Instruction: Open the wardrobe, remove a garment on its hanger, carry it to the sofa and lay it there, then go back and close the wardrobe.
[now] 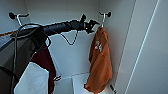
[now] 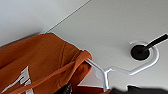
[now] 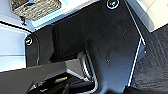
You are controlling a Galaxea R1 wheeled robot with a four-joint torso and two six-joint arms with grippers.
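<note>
The wardrobe (image 1: pixel 75 62) stands open, and I look into its white inside. The orange garment (image 1: pixel 101 62) hangs at the right on its white hanger (image 1: pixel 103 20), whose hook is over a black peg (image 1: pixel 108 14). My left arm reaches in from the left. My left gripper (image 1: pixel 93 27) is open right at the top of the hanger, beside the garment's collar. Seen from the left wrist, the garment (image 2: pixel 42 65) is close, and the hanger (image 2: pixel 117 70) curls round the peg (image 2: pixel 140 51).
A maroon garment with white sleeves (image 1: pixel 45 62) hangs at the lower left on another hanger (image 1: pixel 18 17). The wardrobe's white door (image 1: pixel 147 50) stands open at the right. In the right wrist view, a woven basket (image 3: pixel 35 8) and dark carpet (image 3: pixel 155 62) lie beside my own base.
</note>
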